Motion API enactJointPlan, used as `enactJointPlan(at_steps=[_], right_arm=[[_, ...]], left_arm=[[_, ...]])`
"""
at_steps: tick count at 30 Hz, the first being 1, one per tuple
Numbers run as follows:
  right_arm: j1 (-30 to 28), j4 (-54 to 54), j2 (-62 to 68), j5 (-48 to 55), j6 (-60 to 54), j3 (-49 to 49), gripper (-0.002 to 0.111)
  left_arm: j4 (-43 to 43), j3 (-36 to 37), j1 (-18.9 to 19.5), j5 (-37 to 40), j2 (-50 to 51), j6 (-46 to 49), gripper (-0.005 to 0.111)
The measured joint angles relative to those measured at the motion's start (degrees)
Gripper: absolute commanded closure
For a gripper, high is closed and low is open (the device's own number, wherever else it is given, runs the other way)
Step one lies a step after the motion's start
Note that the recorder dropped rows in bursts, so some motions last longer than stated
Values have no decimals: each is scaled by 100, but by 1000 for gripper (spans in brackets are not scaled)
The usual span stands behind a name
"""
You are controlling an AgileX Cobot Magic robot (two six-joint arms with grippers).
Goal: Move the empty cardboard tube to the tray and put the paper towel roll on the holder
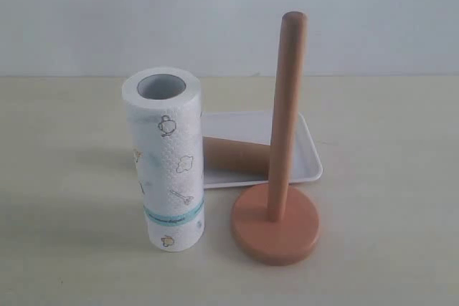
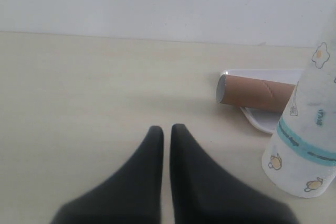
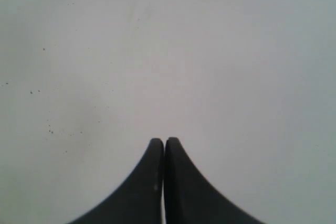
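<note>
We see the paper towel roll [image 1: 167, 159] standing upright on the table [image 1: 64, 198], hollow core facing up and its teal band near the bottom end. It is not on the holder [image 1: 278, 177]. The holder stands just to the right of the roll in the exterior view, with a narrow strip of table between the roll and the round wooden base, and its tall pole is bare. Behind both lies the white tray [image 1: 305, 155], flat on the table, with the holder's base just in front of its near rim. The empty cardboard tube [image 1: 235, 154] rests on its side in the tray, lengthwise along it. From the exterior view the roll hides one end of the tube and the pole crosses in front of the other. In the left wrist view the tube's open end sticks out past the tray's rim. The left gripper [image 2: 167, 128] hangs over bare table, well apart from the roll and tray, its fingers drawn together with only a thin slit between them and nothing held. The right gripper [image 3: 164, 141] has its fingers pressed together, also empty, with only a plain pale surface beyond it.
</note>
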Motion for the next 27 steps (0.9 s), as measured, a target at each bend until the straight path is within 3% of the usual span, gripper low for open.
enactJointPlan(at_steps=[17, 27], right_arm=[[0, -135, 60, -569, -375, 89, 108], [-63, -190, -133, 567, -228, 2116, 108]], left_arm=[[0, 0, 0, 0, 0, 0, 103], [0, 0, 0, 0, 0, 0, 103]])
